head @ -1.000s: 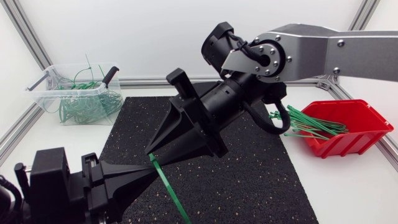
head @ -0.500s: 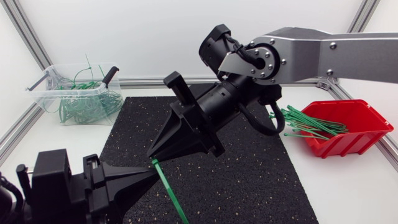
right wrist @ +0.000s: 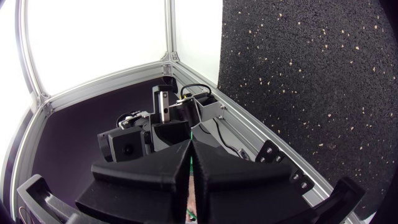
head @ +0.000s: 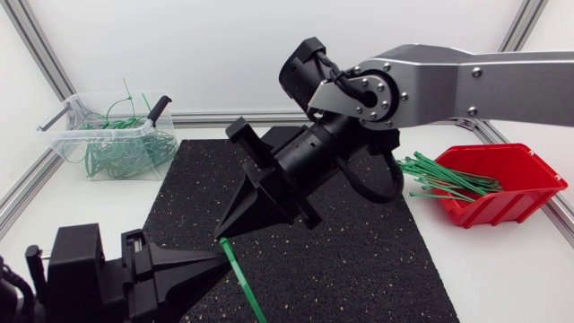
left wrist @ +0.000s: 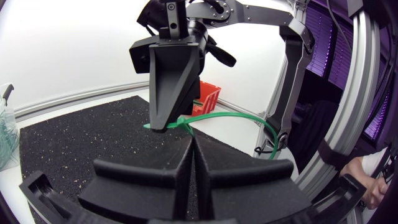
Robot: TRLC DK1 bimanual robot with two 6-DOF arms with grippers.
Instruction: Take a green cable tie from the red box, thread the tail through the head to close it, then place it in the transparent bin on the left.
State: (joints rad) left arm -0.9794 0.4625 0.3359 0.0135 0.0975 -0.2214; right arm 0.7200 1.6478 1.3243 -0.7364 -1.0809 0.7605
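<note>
The cable tie (head: 241,285) is green; the box (head: 516,205) red, its ties (head: 444,179) green too; the mat (head: 359,242) black — flecked with pale specks.

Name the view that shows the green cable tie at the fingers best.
Left wrist view: the cable tie shows its head and a long arc just ahead of the left gripper. Head view shows only a straight strip; right wrist view, a green sliver at most.
</note>
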